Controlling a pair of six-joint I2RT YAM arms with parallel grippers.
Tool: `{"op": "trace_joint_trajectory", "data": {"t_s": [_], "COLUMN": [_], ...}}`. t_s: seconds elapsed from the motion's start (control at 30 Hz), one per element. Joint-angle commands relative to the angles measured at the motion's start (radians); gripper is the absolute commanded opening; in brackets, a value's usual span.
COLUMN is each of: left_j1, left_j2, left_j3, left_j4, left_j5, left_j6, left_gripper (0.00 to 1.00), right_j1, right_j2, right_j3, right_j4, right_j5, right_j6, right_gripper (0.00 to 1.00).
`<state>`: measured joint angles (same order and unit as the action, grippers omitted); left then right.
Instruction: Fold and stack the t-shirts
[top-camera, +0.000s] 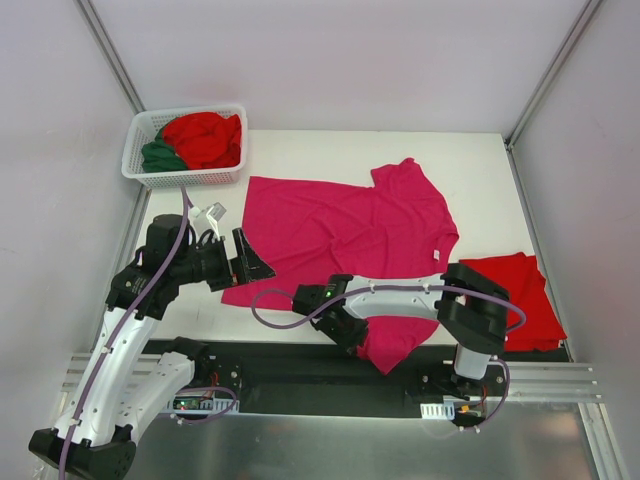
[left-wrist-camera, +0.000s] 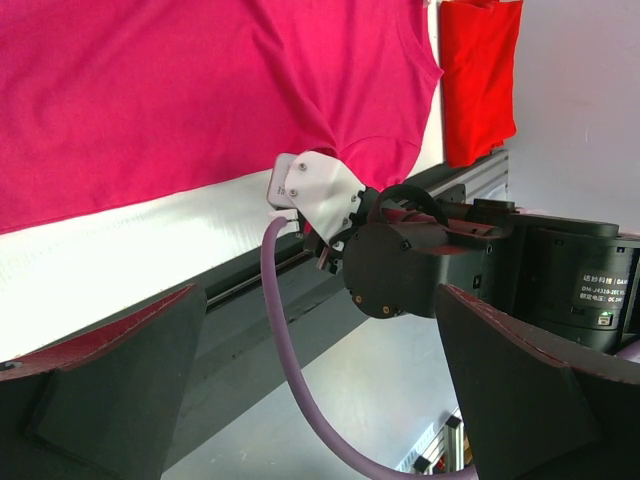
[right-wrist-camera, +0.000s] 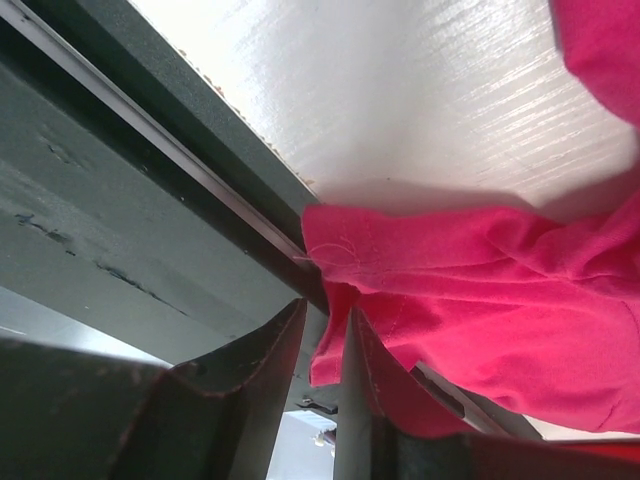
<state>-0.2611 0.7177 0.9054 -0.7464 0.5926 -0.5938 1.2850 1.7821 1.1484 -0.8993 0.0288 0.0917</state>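
**Right arm works the near sleeve as the pink shirt's fold begins**

A magenta-pink short-sleeved cloth t-shirt (top-camera: 350, 225) lies spread flat across the middle of the white table (top-camera: 300, 150), its near sleeve spilling over the table's front edge onto the black rail. The right gripper (top-camera: 345, 332) sits at that sleeve. In the wrist view its dark fingers (right-wrist-camera: 260, 380) stand only a sliver apart with the sleeve's edge reaching into the gap, but whether they pinch the cloth cannot be told.

The left gripper (top-camera: 250, 262) hovers just beside the shirt's hem, its fingers spread wide and holding nothing.

A folded bright red t-shirt (top-camera: 515, 300) rests at the table's right side. More crumpled red shirts (top-camera: 205, 138) and a dark green one (top-camera: 160, 155) wait in the white plastic lattice basket (top-camera: 135, 150) at the far left corner.

The step in hand appears to be the first fold of the pink shirt — taking up the hanging sleeve. The next move likely calls for a firm pinch on that sleeve, then a lift and a carry inward over the shirt's body — with the left gripper coming down on the hem to match.
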Motion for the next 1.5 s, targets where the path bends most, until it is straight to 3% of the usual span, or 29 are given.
{"op": "trace_joint_trajectory", "data": {"t_s": [0.0, 0.27, 0.73, 0.97, 1.13, 1.47], "left_j1": [-0.003, -0.001, -0.001, -0.003, -0.001, -0.003], "left_j2": [0.0, 0.009, 0.031, 0.035, 0.035, 0.016], "left_j3": [0.003, 0.009, 0.018, 0.01, 0.009, -0.003], "left_j4": [0.005, 0.005, 0.005, 0.004, 0.005, 0.005], "left_j5": [-0.002, 0.006, 0.018, 0.019, 0.016, 0.015], "left_j6": [0.006, 0.008, 0.011, 0.009, 0.008, -0.003], "left_gripper": [0.99, 0.99, 0.99, 0.99, 0.99, 0.99], "right_j1": [0.0, 0.005, 0.053, 0.088, 0.096, 0.115], "right_j2": [0.016, 0.026, 0.023, 0.014, 0.007, -0.006], "right_j3": [0.004, 0.017, -0.021, 0.04, 0.053, 0.073], "right_j4": [0.005, 0.026, 0.093, 0.036, 0.014, -0.019], "right_j5": [0.006, 0.032, 0.206, 0.24, 0.253, 0.278], "right_j6": [-0.012, -0.023, -0.03, -0.027, -0.024, -0.015], "right_gripper": [0.27, 0.33, 0.35, 0.32, 0.21, 0.14]}}
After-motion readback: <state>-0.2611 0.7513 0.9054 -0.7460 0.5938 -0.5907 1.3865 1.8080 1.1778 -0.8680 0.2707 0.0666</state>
